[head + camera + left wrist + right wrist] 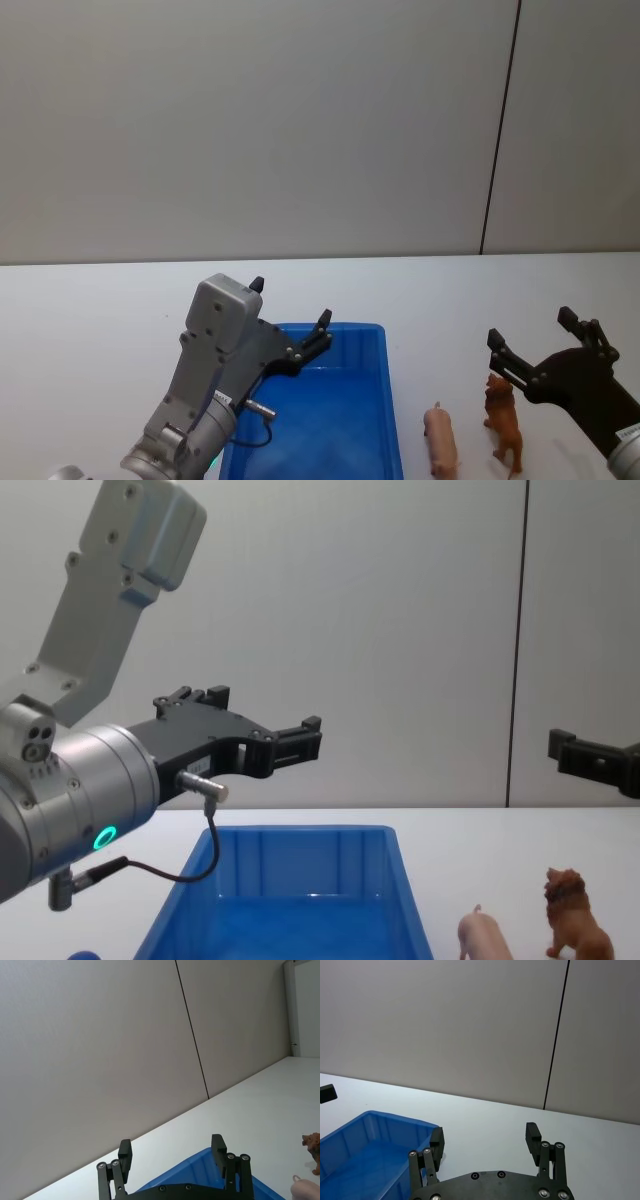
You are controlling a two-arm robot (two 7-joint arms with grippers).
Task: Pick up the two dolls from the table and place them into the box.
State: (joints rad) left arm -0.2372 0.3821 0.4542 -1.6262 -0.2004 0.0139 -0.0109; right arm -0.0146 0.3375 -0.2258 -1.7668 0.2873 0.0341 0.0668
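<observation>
1. Box (335, 425): blue, open-topped, near centre of the table (100, 320); no doll inside. Judged: nothing placed yet, both dolls still to go in.
2. Left gripper (290, 302): raised over the box's left side, fingers spread, empty.
3. Right gripper (531, 328): raised above the lion (503, 415), fingers spread, empty.
4. Lion: brown, upright on the table, right of the box.
5. Pig (441, 440): pale pink, between box and lion, touching neither.
6. Wall (250, 120): plain grey, one dark vertical seam (500, 130) at right.
7. Table: flat, white.

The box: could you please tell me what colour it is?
The box is bright blue, shown best in the chest view.
</observation>
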